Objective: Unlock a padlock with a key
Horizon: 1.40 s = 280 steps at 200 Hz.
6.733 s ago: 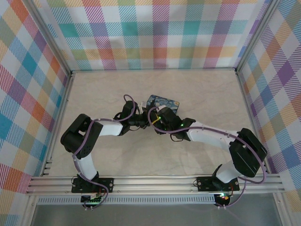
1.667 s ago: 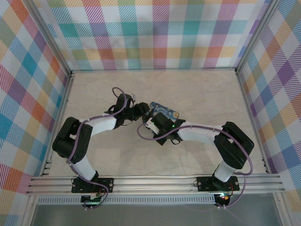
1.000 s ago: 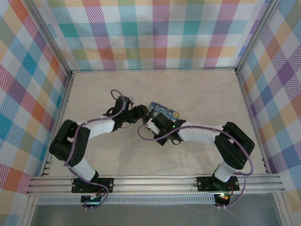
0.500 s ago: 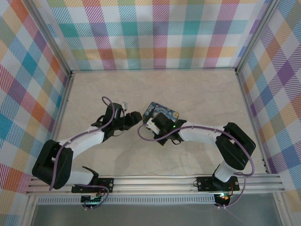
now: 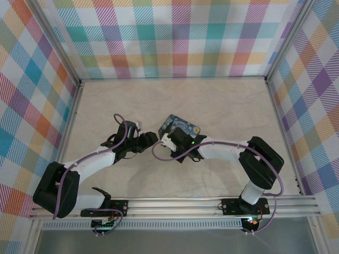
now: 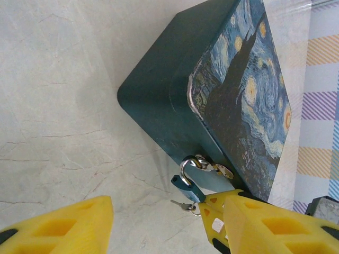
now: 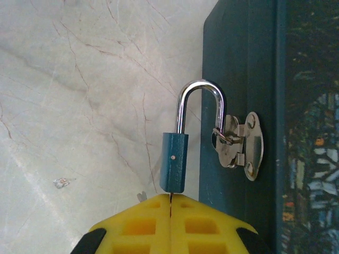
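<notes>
The blue painted box (image 5: 180, 126) lies mid-table. From its silver hasp (image 7: 239, 144) hangs the blue padlock (image 7: 174, 161). One leg of the shackle (image 7: 200, 87) sits in the body; the other ends at the hasp loop, seemingly out of the body. My right gripper (image 7: 170, 197) is shut right under the padlock's base, a thin blade pinched between its fingers. A small silver key (image 6: 183, 203) dangles on a ring beside those fingers (image 6: 213, 214). My left gripper (image 6: 164, 233) stands open, a short way left of the padlock (image 6: 188, 189), touching nothing.
The box (image 6: 228, 100) has a starry-night lid and lies against the right gripper (image 5: 167, 139). The left gripper (image 5: 153, 138) is just left of it. Plaid walls ring the marble table (image 5: 222, 100). A tiny pale speck (image 7: 61, 183) lies on the surface.
The left arm has pulled back from the box towards the near left, with its gripper now off the padlock. The right gripper has stayed at the padlock.
</notes>
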Tool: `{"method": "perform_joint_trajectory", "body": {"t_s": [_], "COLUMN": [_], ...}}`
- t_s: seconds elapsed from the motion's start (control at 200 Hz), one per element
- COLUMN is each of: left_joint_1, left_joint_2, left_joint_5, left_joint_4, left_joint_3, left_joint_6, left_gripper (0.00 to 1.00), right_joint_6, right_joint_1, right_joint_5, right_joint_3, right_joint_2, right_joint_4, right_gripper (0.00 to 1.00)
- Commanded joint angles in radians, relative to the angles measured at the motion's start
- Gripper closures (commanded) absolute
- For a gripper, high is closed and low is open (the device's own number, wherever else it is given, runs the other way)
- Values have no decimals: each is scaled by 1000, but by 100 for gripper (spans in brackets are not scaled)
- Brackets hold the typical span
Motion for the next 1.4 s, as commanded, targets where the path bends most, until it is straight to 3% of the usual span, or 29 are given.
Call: {"method": "perform_joint_trajectory", "body": {"t_s": [0.0,0.375,0.645,1.22,1.395], "left_joint_1": [15,16,16,19,19], "left_joint_2": [-20,-22,-46,-122,-105], "left_joint_5": [2,-4,-22,-14,-15], "left_joint_4": [-15,-17,-30,-133,-145], "left_joint_3": [-13,-12,-15,-8,25], "left_joint_6": [20,28,31,66,92], "left_gripper": [43,43,43,39,30], "right_joint_6": [-47,-172,-172,75,200], "right_joint_1": [9,18,22,25,-19], "right_joint_5": [33,101,94,118,148], "right_joint_3": [-16,-23,-50,-123,-136], "right_joint_2": [-17,-2,-55,-345,-419], "right_joint_4": [46,134,157,91,34], "right_gripper": [100,100,100,100,100]}}
